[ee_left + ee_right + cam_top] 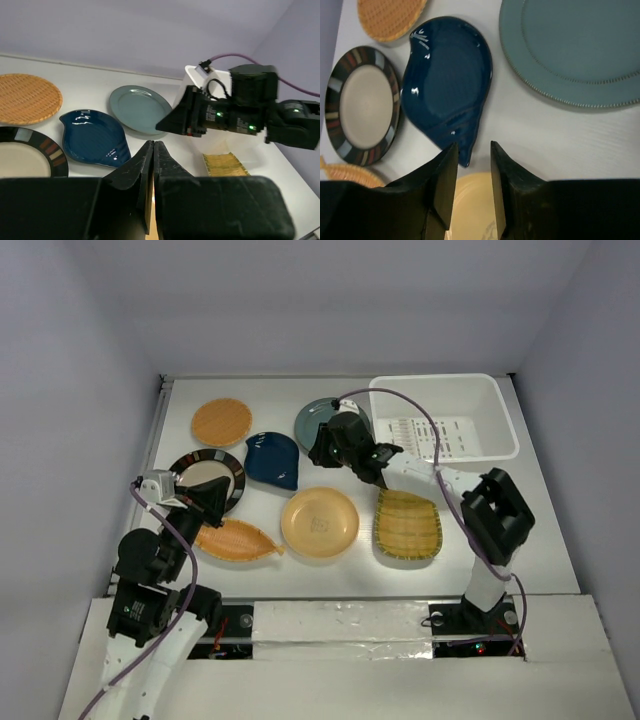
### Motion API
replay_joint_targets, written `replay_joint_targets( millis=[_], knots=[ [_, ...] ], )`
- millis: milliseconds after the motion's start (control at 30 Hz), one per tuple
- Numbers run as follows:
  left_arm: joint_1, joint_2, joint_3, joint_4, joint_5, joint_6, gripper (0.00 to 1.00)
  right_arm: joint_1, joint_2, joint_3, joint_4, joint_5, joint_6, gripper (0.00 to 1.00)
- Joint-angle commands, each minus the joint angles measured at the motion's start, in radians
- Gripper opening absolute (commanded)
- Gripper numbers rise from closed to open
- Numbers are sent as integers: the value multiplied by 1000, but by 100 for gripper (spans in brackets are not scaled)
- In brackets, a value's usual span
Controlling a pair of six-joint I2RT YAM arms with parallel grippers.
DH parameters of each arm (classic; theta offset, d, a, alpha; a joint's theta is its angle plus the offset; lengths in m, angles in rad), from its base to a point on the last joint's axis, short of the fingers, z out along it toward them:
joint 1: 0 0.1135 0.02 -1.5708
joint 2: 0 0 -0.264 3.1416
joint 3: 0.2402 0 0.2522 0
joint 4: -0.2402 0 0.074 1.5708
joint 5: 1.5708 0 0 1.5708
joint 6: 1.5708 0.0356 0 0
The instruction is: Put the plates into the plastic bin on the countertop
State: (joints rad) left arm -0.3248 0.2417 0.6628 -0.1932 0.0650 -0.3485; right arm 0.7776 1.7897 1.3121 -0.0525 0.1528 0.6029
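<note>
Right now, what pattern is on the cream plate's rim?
The cream plate has a black rim with reddish, grey and tan blocks; clearest in right wrist view.

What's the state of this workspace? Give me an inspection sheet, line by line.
Surface: glossy white countertop, no spills seen.
Job's things: seven plates, all on the countertop, none in the plastic bin: round orange plate, grey-teal plate, blue leaf plate, black-rimmed plate, orange leaf plate, round yellow plate, ribbed yellow plate.
Clutter: nothing seen.
Tools: left tool shut, empty, by the black-rimmed plate; right tool slightly open, empty, above the gap between the blue leaf plate and the grey-teal plate.
Cables: purple cables, one trailing from each tool; the right one arches across the bin's left end in the top view.
Surroundings: lavender walls on three sides.
</note>
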Motion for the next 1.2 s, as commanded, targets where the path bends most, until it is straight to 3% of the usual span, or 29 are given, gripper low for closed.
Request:
replay_joint_targets(
  millis=[0, 67, 100, 200, 667, 867, 1033, 1167],
  knots=[
    [-13, -24, 12, 17, -33, -9, 0, -12, 54, 101, 5, 5, 23, 40],
    [-22, -27, 11, 15, -40, -14, 6, -21, 106, 140, -4, 16, 41, 46],
    [-22, -27, 9, 17, -40, -14, 15, -32, 121, 151, -4, 14, 60, 49],
    [-43, -27, 9, 17, -39, -14, 28, -32, 183, 180, 17, -28, 89, 50],
    [-62, -38, 12, 5, -56, -17, 35, -32, 396, 239, 148, -214, 233, 46],
    [-62, -38, 14, 5, -56, -17, 35, -32, 433, 239, 212, -219, 287, 34],
    [-71, -39, 14, 0, -65, -17, 36, -32, 405, 179, 275, -180, 324, 2],
    [-71, -33, 14, -2, -88, -20, 36, -23, 334, 96, 365, -159, 340, 0]
  ],
)
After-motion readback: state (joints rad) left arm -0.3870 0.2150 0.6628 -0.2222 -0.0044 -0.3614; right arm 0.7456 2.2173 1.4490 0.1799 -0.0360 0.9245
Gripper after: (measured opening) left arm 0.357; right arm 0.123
